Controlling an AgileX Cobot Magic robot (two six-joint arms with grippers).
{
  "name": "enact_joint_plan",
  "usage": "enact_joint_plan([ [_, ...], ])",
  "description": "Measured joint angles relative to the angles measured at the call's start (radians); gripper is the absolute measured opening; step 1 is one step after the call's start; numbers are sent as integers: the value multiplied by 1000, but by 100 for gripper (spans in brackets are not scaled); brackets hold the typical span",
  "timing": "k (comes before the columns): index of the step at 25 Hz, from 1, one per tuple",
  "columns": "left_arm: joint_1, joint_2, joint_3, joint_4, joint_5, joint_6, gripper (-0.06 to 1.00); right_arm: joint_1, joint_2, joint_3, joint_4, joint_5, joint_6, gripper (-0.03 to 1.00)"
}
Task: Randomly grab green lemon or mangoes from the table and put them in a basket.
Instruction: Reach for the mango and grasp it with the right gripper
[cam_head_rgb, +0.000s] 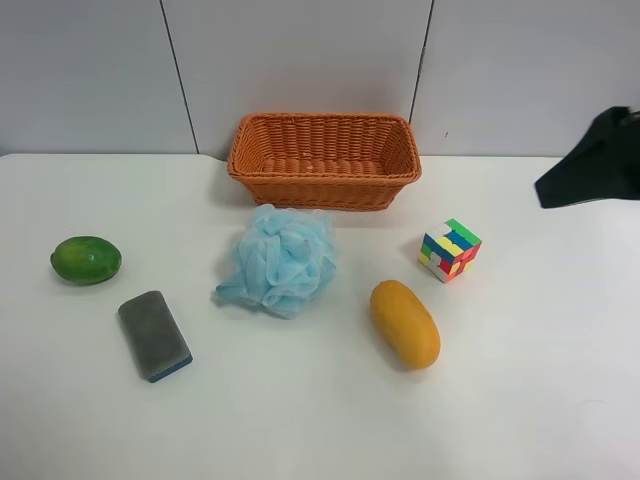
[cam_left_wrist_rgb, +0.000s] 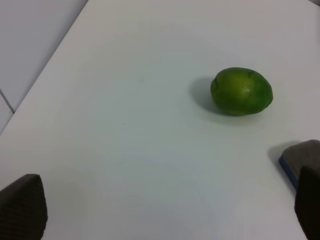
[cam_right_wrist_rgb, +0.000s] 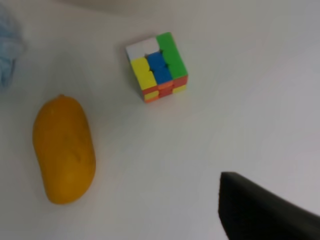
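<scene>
dark fingers (cam_left_wrist_rgb: 22, 207) of the left gripper (cam_left_wrist_rgb: 165, 185) are spread wide and hold nothing, near the small shiny green lemon (cam_left_wrist_rgb: 242, 91) on the plain white table (cam_left_wrist_rgb: 125, 125). only one bit of the right gripper (cam_right_wrist_rgb: 265, 215) shows near the smooth orange-yellow mango (cam_right_wrist_rgb: 64, 150), so i cannot tell how it stands. both fruits look firm and slippery, so pinch across the short middle.

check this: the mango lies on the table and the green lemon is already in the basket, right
Not quite. The green lemon lies on the table, not in the basket, as the exterior high view shows: it sits apart from it, near the grey-and-blue sponge. The mango does lie on the table.
</scene>
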Motion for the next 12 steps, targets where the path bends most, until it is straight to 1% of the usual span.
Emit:
enact_joint_plan([
  [2,0,0,0,0,0,0,99,53,88,0,-10,-30,-7,92],
  [4,0,0,0,0,0,0,99,122,159,0,-57,-75,9,92],
  [6,0,0,0,0,0,0,99,197,229,0,-94,-116,66,92],
  [12,0,0,0,0,0,0,99,377,416,0,-116,-238,230,92],
])
